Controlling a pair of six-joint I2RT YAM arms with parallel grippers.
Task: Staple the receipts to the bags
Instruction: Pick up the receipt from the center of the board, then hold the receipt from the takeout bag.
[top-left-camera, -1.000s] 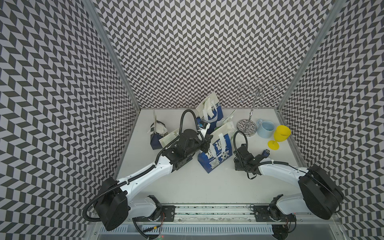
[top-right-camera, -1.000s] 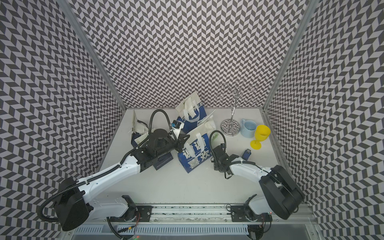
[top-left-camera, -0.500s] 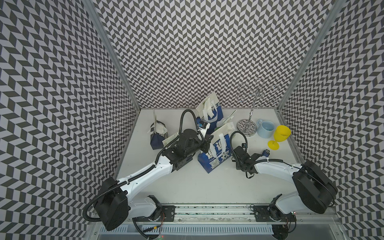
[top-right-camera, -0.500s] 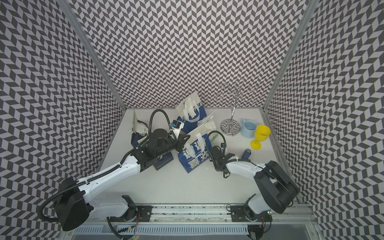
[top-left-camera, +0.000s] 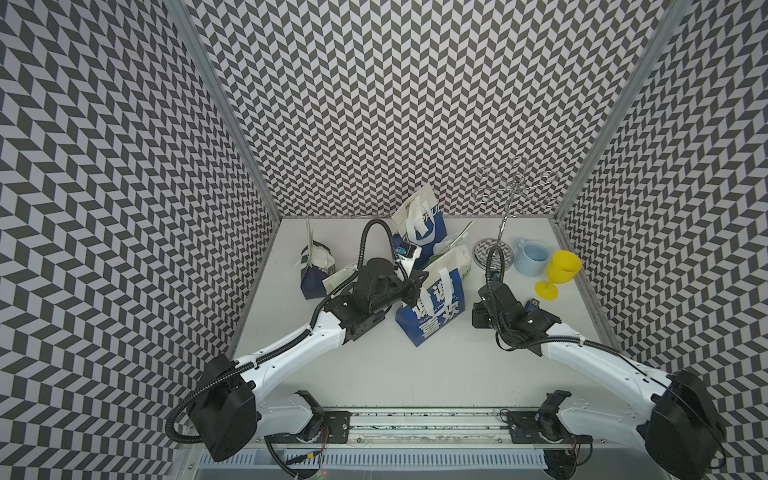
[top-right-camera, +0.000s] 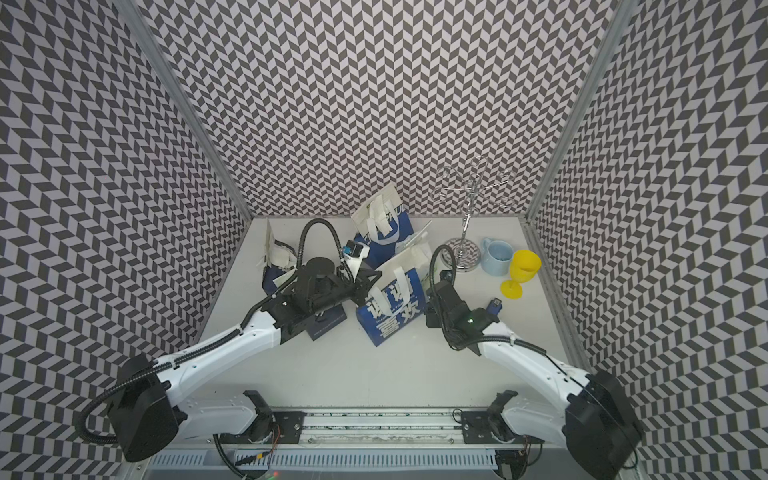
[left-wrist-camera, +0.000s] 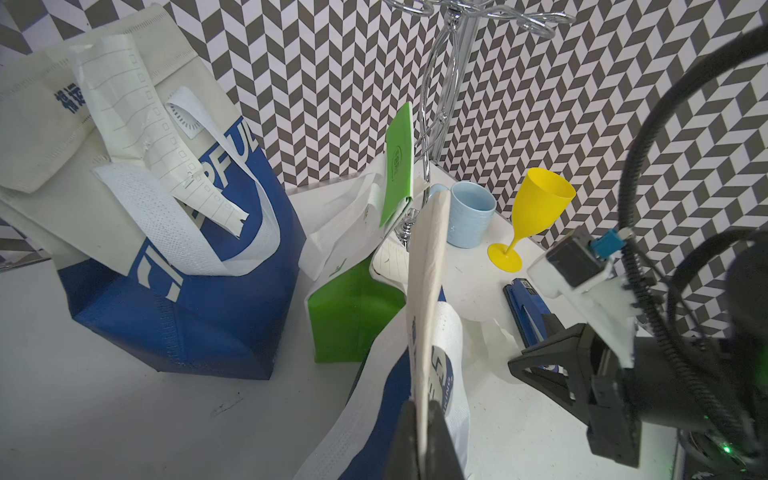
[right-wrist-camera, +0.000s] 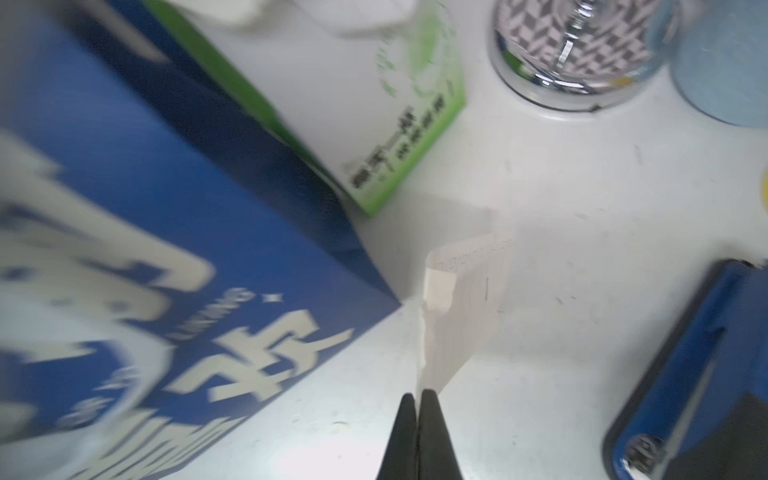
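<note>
A dark blue bag (top-left-camera: 432, 318) (top-right-camera: 390, 316) with white lettering stands mid-table. My left gripper (left-wrist-camera: 422, 409) (top-left-camera: 417, 279) is shut on its cream top flap (left-wrist-camera: 428, 257). My right gripper (right-wrist-camera: 417, 399) (top-left-camera: 477, 319) is to the right of that bag, low over the table. It is shut on the end of a cream receipt (right-wrist-camera: 461, 307), which rises from the jaws. The green and white bag (left-wrist-camera: 353, 311) (right-wrist-camera: 399, 95) stands just behind. Another blue bag (left-wrist-camera: 199, 291) at the back carries a lined receipt (left-wrist-camera: 137, 120). The dark blue stapler (left-wrist-camera: 524, 307) (right-wrist-camera: 685, 374) lies by my right wrist.
A light blue mug (top-left-camera: 531, 257), a yellow goblet (top-left-camera: 561, 270) and a chrome rack (top-left-camera: 505, 216) stand at the back right. One more blue bag (top-left-camera: 313, 274) sits at the back left, and another (top-right-camera: 328, 326) lies under my left arm. Patterned walls close in three sides.
My right gripper has risen a short way and gone from open to shut on the receipt. The left arm has held still.
</note>
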